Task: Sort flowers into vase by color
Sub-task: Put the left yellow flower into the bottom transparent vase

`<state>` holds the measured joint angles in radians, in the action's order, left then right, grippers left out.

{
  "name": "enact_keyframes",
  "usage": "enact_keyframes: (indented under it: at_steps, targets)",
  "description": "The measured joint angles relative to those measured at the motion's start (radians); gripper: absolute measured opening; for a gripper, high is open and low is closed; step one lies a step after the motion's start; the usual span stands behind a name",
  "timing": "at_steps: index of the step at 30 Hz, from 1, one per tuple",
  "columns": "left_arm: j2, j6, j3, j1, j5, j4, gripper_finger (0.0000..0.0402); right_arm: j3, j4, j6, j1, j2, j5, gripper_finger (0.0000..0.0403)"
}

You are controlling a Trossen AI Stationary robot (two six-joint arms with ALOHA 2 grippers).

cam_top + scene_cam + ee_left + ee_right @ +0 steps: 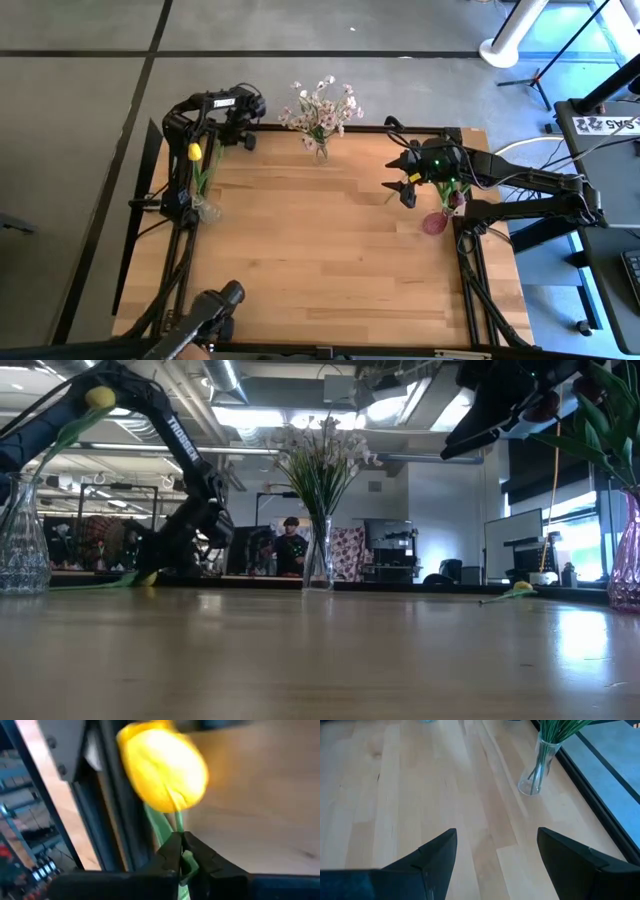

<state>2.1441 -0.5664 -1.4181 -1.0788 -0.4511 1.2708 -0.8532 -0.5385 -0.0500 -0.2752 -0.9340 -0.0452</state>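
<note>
Left tool (182, 852), pinched shut on the green stem of a yellow tulip (162, 767), at the bench's (320, 250) left edge beyond a clear vase (207, 210). Right tool (495, 857), fingers spread wide and empty, beside a pink vase (435, 222). Far edge: pale blossom spray (322, 108) in a glass vase (537, 770).

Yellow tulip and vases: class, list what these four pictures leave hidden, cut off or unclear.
- Left wrist view: yellow tulip blurred; left gripper hides its lower stem.
- Low view: pink vase cut by the edge.
- Right wrist view: the glass vase's blossoms cut off above.
- High view: right gripper covers the pink vase's flowers.
</note>
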Motion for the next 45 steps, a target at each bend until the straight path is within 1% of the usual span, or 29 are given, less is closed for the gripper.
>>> enact_keyframes:
  at_steps: [3,7,10,13,16,20,26,29,31,34,37,41,43,45]
  targets:
    - [-0.012,0.043,0.000,0.049,0.000,-0.006,0.0005,0.000,-0.008,0.000,0.000,0.000,0.000,0.0276]
    - [-0.061,0.102,0.000,0.149,0.001,-0.013,0.0002,0.000,-0.012,-0.005,0.000,0.000,0.000,0.0276]
    - [-0.134,0.116,0.000,0.237,-0.002,-0.019,0.0001,0.000,-0.012,-0.012,0.000,0.000,0.000,0.0276]
    - [-0.241,0.123,0.000,0.326,-0.015,-0.016,0.0001,0.000,-0.011,-0.027,0.000,0.000,0.000,0.0276]
    - [-0.395,0.102,0.000,0.424,-0.052,-0.015,0.0001,0.000,-0.010,-0.034,0.000,0.000,0.000,0.0276]
    - [-0.632,0.071,0.000,0.557,-0.081,-0.029,0.0001,0.000,-0.010,-0.024,0.000,0.000,0.002,0.0276]
    - [-0.996,0.022,0.000,0.765,-0.210,-0.078,0.0000,0.000,0.007,0.026,0.000,0.000,0.044,0.0276]
    - [-1.156,0.031,-0.001,0.873,-0.229,-0.128,0.0000,0.000,0.021,0.053,0.000,0.000,0.045,0.0276]
    - [-1.237,0.062,-0.001,0.946,-0.227,-0.165,0.0000,0.000,0.024,0.074,0.000,0.000,0.045,0.0276]
    - [-1.331,0.130,-0.002,1.043,-0.175,-0.199,0.0000,0.000,0.025,0.107,0.000,0.000,0.050,0.0276]
    - [-1.408,0.208,-0.002,1.109,-0.069,-0.225,0.0000,0.000,0.025,0.144,0.000,0.000,0.079,0.0276]
    - [-1.503,0.266,-0.002,1.147,0.103,-0.220,0.0000,0.000,0.025,0.203,0.000,0.000,0.090,0.0276]
    - [-1.543,0.281,-0.002,1.148,0.192,-0.186,0.0000,0.000,0.026,0.234,0.000,0.000,0.090,0.0276]
    - [-1.576,0.285,-0.001,1.147,0.224,-0.146,0.0000,0.000,0.040,0.262,0.000,0.000,0.090,0.0276]
